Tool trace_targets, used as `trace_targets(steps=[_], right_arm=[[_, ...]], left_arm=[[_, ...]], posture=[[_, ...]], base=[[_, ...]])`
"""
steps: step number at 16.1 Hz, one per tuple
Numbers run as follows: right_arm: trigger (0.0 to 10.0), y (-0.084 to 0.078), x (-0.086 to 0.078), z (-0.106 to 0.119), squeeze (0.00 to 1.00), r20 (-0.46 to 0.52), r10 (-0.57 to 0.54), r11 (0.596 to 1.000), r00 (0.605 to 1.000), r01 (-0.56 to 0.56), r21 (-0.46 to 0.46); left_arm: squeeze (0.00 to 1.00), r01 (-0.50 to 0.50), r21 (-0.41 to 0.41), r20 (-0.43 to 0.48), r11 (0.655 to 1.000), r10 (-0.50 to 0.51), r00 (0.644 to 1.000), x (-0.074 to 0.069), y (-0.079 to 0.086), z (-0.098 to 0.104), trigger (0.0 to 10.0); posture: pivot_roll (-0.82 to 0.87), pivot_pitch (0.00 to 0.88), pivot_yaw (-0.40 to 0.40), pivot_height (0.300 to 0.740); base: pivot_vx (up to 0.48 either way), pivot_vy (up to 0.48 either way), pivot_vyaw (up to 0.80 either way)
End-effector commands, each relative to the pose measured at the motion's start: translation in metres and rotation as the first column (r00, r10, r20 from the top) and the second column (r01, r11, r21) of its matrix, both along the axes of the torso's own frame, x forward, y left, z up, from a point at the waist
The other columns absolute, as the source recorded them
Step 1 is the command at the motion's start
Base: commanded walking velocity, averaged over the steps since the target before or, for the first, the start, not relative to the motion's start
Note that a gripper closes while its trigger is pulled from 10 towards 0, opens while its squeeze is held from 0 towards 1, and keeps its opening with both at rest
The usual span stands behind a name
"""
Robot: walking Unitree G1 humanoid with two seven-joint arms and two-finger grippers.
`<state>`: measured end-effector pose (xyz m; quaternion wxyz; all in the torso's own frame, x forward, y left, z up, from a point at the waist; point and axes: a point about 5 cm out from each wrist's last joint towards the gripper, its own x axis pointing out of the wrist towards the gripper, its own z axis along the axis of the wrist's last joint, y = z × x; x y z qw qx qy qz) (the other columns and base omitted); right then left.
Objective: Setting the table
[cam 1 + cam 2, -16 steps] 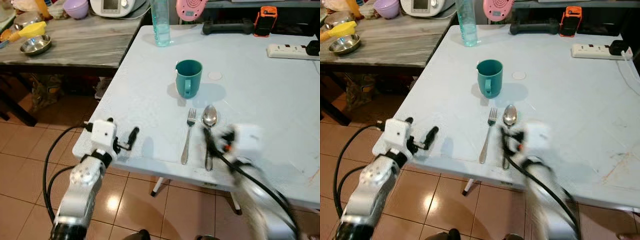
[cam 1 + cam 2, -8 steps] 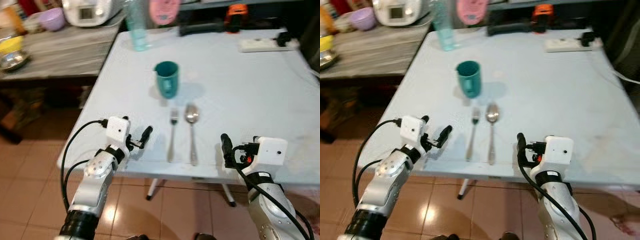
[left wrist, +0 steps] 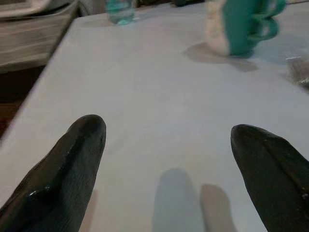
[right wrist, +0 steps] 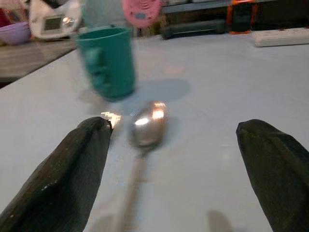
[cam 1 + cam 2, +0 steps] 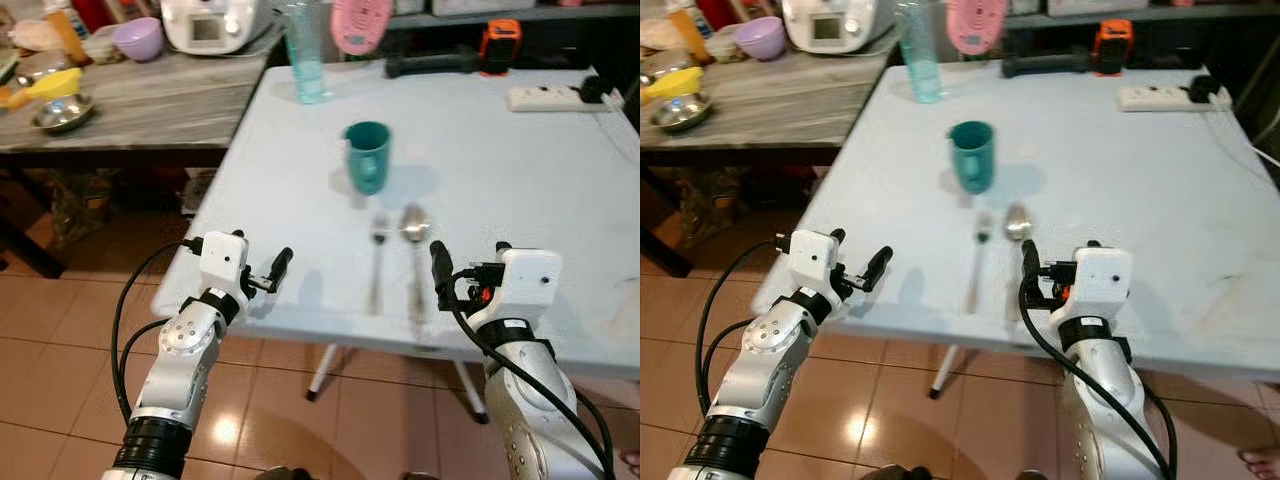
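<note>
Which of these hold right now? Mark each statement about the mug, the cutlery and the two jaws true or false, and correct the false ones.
1. The teal mug stands upright on the white table. True.
2. The fork lies on the right of the spoon. False: the fork lies on the spoon's left, the two side by side.
3. The right gripper holds the spoon. False: its jaws are open and empty, with the spoon lying on the table ahead of them.
4. The left gripper has open jaws over the table's near edge. True.
5. A purple bowl sits on the wooden side table. True.
6. The mug lies tipped over beside the power strip. False: it is upright, well apart from the strip.
</note>
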<state>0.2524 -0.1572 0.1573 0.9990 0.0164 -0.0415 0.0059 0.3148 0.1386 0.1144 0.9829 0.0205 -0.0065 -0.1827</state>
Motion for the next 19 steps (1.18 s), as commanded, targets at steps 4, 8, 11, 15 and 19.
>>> trace_targets(steps=[4,8,11,15,19], right_arm=[[10.0,0.006,0.000,-0.002,0.00,0.001,0.007,1.000,1.000,-0.007,0.008],[10.0,0.004,-0.003,-0.003,0.00,-0.009,-0.029,0.999,1.000,0.030,0.016],[10.0,0.001,-0.004,-0.007,0.00,-0.022,-0.056,0.998,0.998,0.056,0.012],[10.0,0.000,-0.001,-0.003,0.00,-0.019,-0.073,0.997,0.997,0.074,0.030],[10.0,-0.007,0.010,0.002,0.00,-0.021,-0.099,0.994,0.995,0.100,0.044]], left_arm=[[0.00,-0.040,0.016,0.004,0.999,0.040,0.999,-0.002,0.012,0.000,10.0],[0.00,0.001,0.018,-0.003,1.000,-0.001,1.000,-0.008,0.003,-0.004,10.0],[0.00,0.023,0.005,-0.014,1.000,-0.023,1.000,-0.011,-0.002,-0.005,10.0],[0.00,0.054,-0.009,-0.017,0.998,-0.054,0.998,-0.016,-0.010,-0.005,10.0],[0.00,0.137,-0.041,-0.050,0.990,-0.139,0.989,-0.028,-0.021,-0.008,10.0]], posture=[[-0.19,0.111,0.155,0.740],[-0.19,0.125,0.156,0.740],[-0.19,0.131,0.160,0.740],[-0.19,0.140,0.159,0.740],[-0.18,0.150,0.155,0.740]], base=[[0.000,0.382,0.00],[0.000,0.000,0.00],[0.000,0.000,0.00],[0.000,0.000,0.00],[0.000,0.000,0.00]])
